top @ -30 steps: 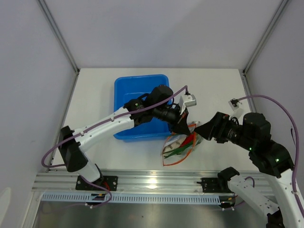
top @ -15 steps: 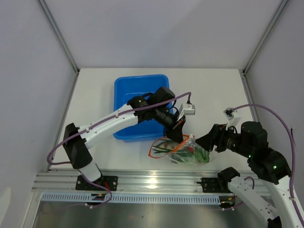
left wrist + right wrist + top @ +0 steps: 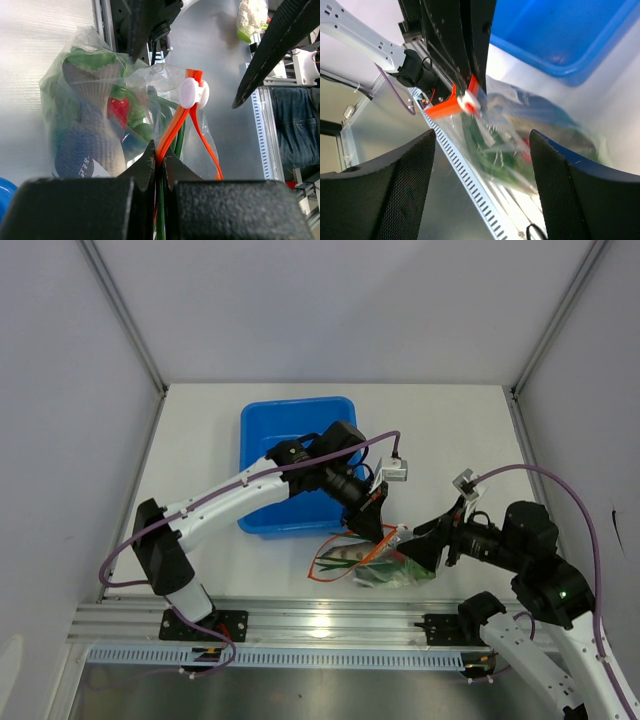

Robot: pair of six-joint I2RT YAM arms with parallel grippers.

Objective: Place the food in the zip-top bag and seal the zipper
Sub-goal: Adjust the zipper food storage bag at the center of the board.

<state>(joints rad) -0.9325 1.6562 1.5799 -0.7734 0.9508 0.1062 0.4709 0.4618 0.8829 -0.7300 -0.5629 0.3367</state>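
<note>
The zip-top bag [image 3: 372, 566] hangs low over the table, just short of the near edge, with the food [image 3: 92, 115] inside: green pieces, a red chili [image 3: 118, 110] and a bluish knitted piece. My left gripper [image 3: 160, 151] is shut on the orange-red zipper [image 3: 181, 116], just below its white slider [image 3: 192, 93]. The bag's mouth gapes, and the two orange strips part beyond the slider. In the top view the left gripper [image 3: 377, 527] sits above the bag. My right gripper [image 3: 482, 134] is open, and its fingers straddle the bag [image 3: 515, 150] without touching it.
The blue bin [image 3: 290, 420] stands behind the left arm on the white table. The aluminium rail [image 3: 320, 618] with its slotted cable duct runs along the near edge, close to the bag. The enclosure walls close in on both sides.
The bag has dropped lower and its mouth has swung left. The right gripper has come in from the right and now straddles the bag. The left gripper still holds the zipper.
</note>
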